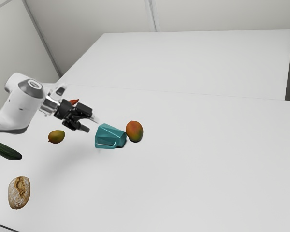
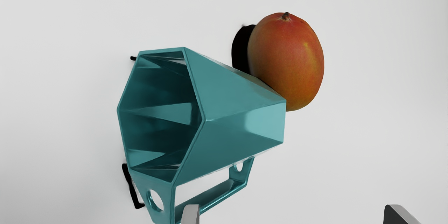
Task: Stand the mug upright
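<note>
Mug (image 1: pixel 109 137) lies on its side on the white table (image 1: pixel 198 179), so we judge that the righting is not achieved as things stand. Its wide mouth (image 2: pixel 157 112) faces the exterior view's left, the side our arm (image 1: pixel 24 104) comes in from, and its narrow base end lies by the red-and-green mango (image 1: pixel 134 131). Our claw (image 1: pixel 92 124) has its fingers well apart with nothing clamped between them, and in the exterior view it hangs near the mouth end, up and to that view's left of the mug. What we would build the coming move on is the long axis: in the wrist view it runs from mouth to base roughly along the line that joins our two fingertips, rather than across it. The handle (image 2: pixel 218 194) is on the flank towards our fingers in that view, and one fingertip overlaps it there, though we cannot tell whether they touch. If we want to pinch the body across its width, we think the hand needs a good turn first; if we want to take the mouth wall instead, the approach has to come from the mouth side. Either way the mouth must swing up over the base, and we should mind the mango, since it could roll if the base end pushes against it
</note>
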